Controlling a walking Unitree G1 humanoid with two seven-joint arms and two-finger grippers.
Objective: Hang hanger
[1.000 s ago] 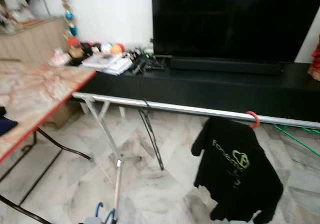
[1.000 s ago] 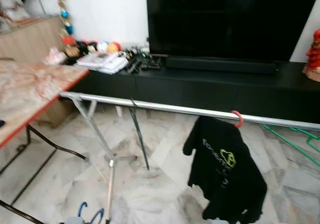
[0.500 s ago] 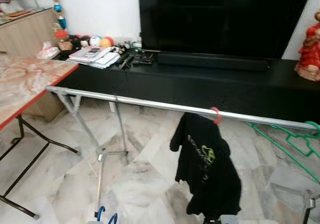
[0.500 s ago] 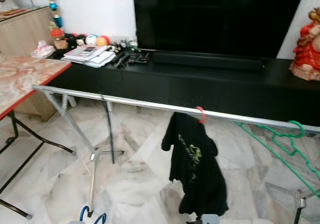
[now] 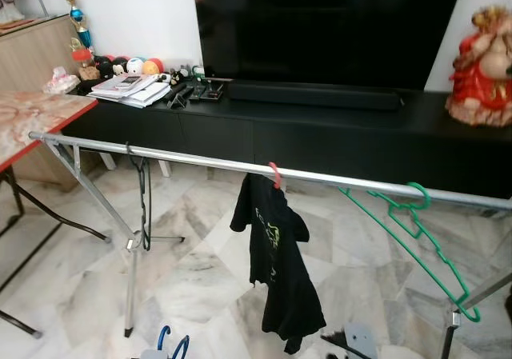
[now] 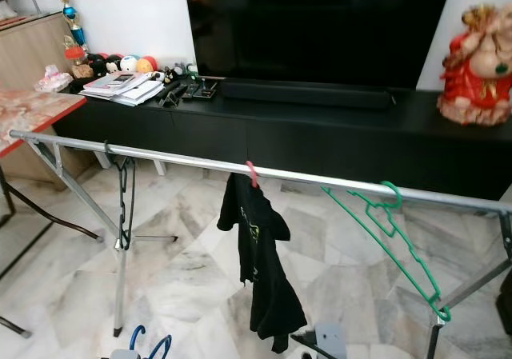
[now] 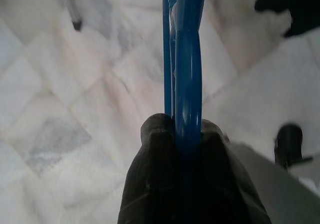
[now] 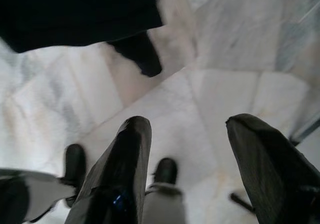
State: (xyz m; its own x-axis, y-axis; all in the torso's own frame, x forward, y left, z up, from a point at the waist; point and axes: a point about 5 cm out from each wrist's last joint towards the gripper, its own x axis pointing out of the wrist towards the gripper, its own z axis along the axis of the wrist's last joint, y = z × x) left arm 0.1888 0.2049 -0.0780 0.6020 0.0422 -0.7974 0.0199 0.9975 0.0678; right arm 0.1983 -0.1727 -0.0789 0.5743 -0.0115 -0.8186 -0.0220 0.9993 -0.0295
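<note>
Left wrist view: the left end effector [image 7: 187, 134] grips a blue hanger [image 7: 187, 59], held low before the rail [image 5: 240, 165]. Right end effector [image 8: 187, 154] hangs wide apart above the floor [image 8: 215, 99].

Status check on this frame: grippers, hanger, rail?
Left gripper shut on blue hanger, low. Right gripper open, idle. Rail ahead, carrying black shirt, green hanger.

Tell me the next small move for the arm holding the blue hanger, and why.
Probably raise the left pincer toward the rail. It grips the blue hanger low over the floor, well below the rail, and there is bare rail between the black hanger and the shirt.
</note>
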